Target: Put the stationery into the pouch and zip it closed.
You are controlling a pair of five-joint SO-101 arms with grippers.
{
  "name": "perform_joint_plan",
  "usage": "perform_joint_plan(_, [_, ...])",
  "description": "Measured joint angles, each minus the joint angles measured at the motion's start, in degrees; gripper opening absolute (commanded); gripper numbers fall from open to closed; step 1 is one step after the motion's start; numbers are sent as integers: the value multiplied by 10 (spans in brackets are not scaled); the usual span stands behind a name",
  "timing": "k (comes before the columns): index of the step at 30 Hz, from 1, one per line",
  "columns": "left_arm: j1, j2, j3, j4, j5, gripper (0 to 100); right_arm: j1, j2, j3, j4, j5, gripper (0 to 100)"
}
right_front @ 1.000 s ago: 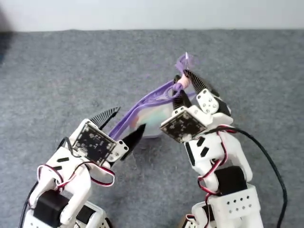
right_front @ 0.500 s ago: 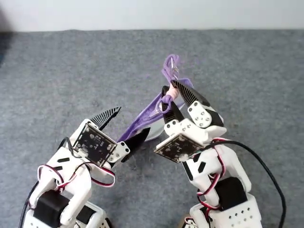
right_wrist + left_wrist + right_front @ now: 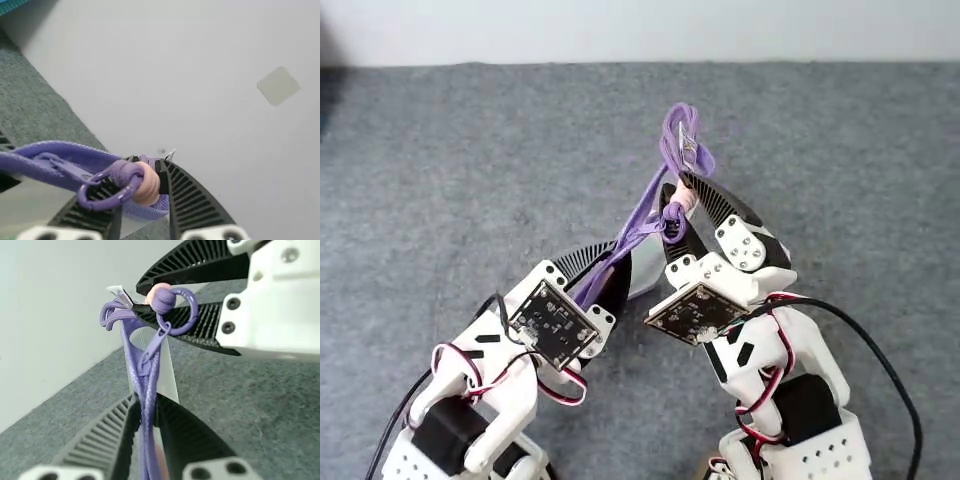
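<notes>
Left gripper (image 3: 146,402) clamped on purple zipper edge (image 3: 141,357) of translucent plastic pouch (image 3: 643,272). Right gripper (image 3: 143,167) grips the same edge, round pink bead (image 3: 149,184) between its jaws.

Your high camera looks down over the table (image 3: 440,130), with the arm bases at 6 o'clock and the wall (image 3: 640,30) at 12 o'clock. Your left wrist camera sits close behind the left gripper (image 3: 146,402), facing out past it across the table to the wall. Your right wrist camera sits as close behind the right gripper (image 3: 147,167), tilted up at the wall. All three share the zip edge of the pouch (image 3: 145,370) and its pull (image 3: 164,300).
</notes>
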Motion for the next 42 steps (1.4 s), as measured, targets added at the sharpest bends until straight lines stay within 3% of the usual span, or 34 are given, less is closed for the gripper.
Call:
perform_joint_plan(5, [3, 0, 0, 0, 0, 9, 1, -17, 2, 0, 0, 7])
perform_joint_plan(9, [5, 5, -7, 3, -2, 9, 41, -14, 25, -8, -2, 7])
perform_joint_plan(21, [21, 8, -42, 58, 0, 9, 112, 84, 47, -166, -3, 7])
perform_joint_plan(30, [17, -2, -47, 75, -2, 9, 215, 205, 51, -259, -1, 7])
perform_joint_plan(36, [16, -62, -29, 75, -3, 14, 208, 210, 51, -279, -11, 7])
perform_joint_plan(42, [16, -117, -15, 75, -14, 205, 149, 142, 51, -242, -18, 7])
